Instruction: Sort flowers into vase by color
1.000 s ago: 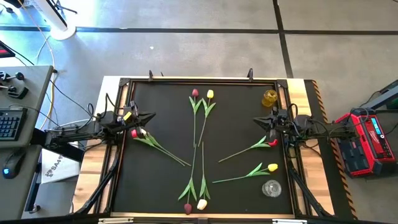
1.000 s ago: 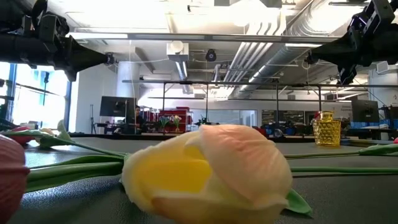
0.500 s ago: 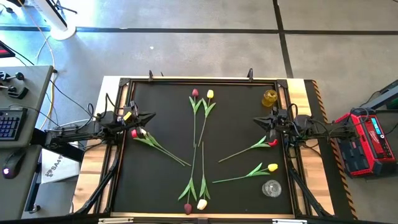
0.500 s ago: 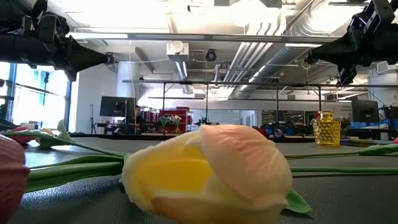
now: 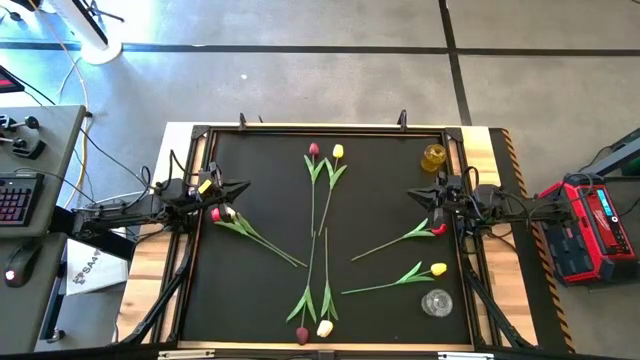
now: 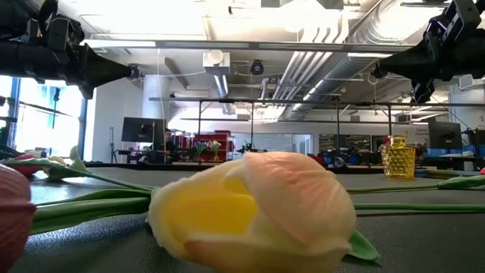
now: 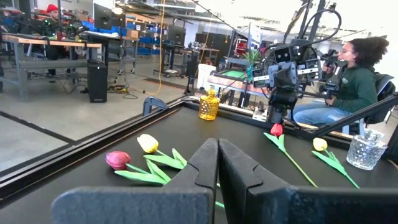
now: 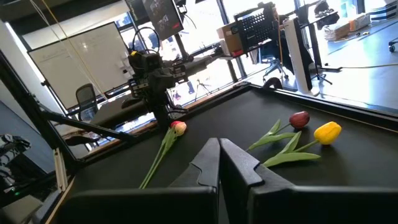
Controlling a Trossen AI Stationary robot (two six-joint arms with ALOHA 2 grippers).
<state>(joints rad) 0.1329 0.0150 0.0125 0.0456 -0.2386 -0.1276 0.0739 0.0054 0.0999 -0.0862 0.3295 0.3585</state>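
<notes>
Several artificial tulips lie flat on the black mat (image 5: 270, 290). A maroon one (image 5: 313, 150) and a yellow one (image 5: 338, 152) are at the far middle. A maroon one (image 5: 302, 335) and a cream one (image 5: 324, 328) are at the near middle. One red one (image 5: 216, 213) lies by the left side. Another red one (image 5: 438, 230) and a yellow one (image 5: 438, 269) lie at the right. An amber vase (image 5: 434, 157) stands far right and a clear glass vase (image 5: 436, 302) near right. My left gripper (image 5: 243, 186) and right gripper (image 5: 412, 196) hover shut and level at the mat's sides.
A raised black frame (image 5: 210, 132) rims the mat on a wooden table top. A desk with a keyboard (image 5: 14, 200) stands to the left and a red case (image 5: 585, 225) sits on the floor to the right. A person (image 7: 357, 81) sits beyond the right arm.
</notes>
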